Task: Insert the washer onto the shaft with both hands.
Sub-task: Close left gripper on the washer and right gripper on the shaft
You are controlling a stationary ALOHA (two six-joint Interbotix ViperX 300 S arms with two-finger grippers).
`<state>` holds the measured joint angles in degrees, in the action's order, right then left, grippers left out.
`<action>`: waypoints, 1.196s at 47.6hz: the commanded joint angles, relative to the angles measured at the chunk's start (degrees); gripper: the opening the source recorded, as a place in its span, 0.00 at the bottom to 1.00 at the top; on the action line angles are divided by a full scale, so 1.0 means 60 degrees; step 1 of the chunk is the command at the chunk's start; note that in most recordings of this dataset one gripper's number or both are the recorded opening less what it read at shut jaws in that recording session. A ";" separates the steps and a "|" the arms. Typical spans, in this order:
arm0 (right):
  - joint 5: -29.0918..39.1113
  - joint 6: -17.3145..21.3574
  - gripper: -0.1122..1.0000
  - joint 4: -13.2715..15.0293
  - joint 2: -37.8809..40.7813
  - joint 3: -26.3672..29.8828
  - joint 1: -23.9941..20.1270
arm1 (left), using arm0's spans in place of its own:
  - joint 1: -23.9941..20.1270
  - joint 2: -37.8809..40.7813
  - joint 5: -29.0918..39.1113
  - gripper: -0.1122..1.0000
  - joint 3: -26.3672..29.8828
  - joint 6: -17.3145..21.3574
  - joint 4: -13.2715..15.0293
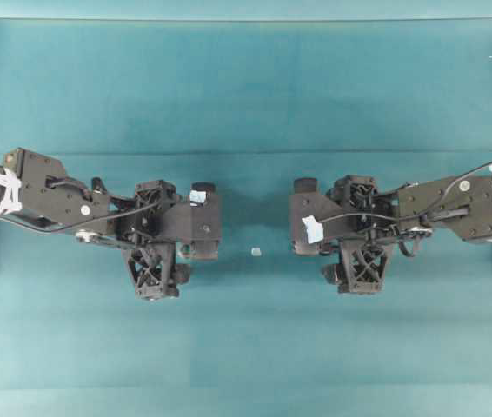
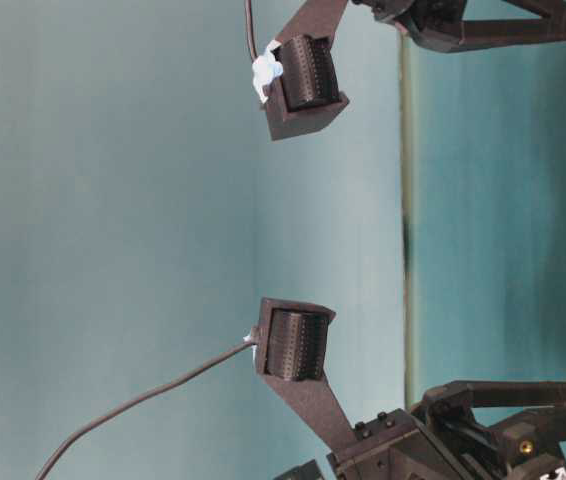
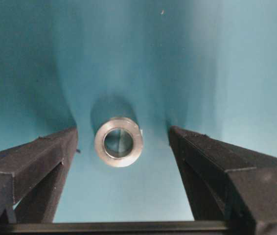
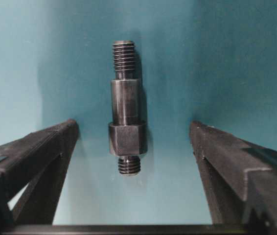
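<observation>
The washer (image 3: 118, 141) is a short silvery metal ring with a thick wall and a round bore; the bore appears dark with a bright reflection inside. In the left wrist view it rests on the teal table surface (image 3: 128, 49), its bore facing the camera, and casts a soft shadow behind it. It lies between the two black fingers (image 3: 35, 161) of the left gripper (image 3: 121, 147), slightly nearer the finger on the left of that view, and touches neither.

The shaft (image 4: 126, 107) is a dark grey stepped metal rod. In the right wrist view it lies along the line of sight: a threaded narrow end farthest from the camera, then a smooth cylindrical section, then a wider faceted collar, then a short threaded stub nearest the camera. It lies on the table between the fingers (image 4: 40, 156) of the right gripper (image 4: 133, 147), clear of both.

Both grippers stand wide apart at the jaws and hold nothing.

In the overhead view the left gripper (image 1: 196, 228) and the right gripper (image 1: 314, 228) face each other across the middle of the table. A tiny pale square bit (image 1: 255, 252) lies on the table between them, apart from both. The washer is partly visible beside the left gripper, and the shaft is hidden beneath the right gripper in this view.

No containers are visible.
</observation>
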<state>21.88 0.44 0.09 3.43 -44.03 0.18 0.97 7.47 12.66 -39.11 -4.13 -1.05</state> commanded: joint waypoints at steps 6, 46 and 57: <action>0.0000 0.0044 0.60 0.0029 0.0029 -0.0029 0.0015 | 0.0059 0.0015 -0.0117 0.87 0.0044 0.0015 -0.0015; 0.0366 0.0029 0.12 -0.0073 0.0059 0.0029 -0.0044 | 0.0029 -0.0059 -0.0088 0.41 -0.0220 0.0000 -0.0015; 0.0396 0.0029 0.12 -0.0073 0.0059 0.0044 -0.0044 | 0.0029 -0.0059 -0.0088 0.41 -0.0205 0.0000 -0.0015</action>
<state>23.99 0.53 -0.53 3.43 -43.68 -0.53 1.05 7.12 12.30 -40.61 -4.13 -1.05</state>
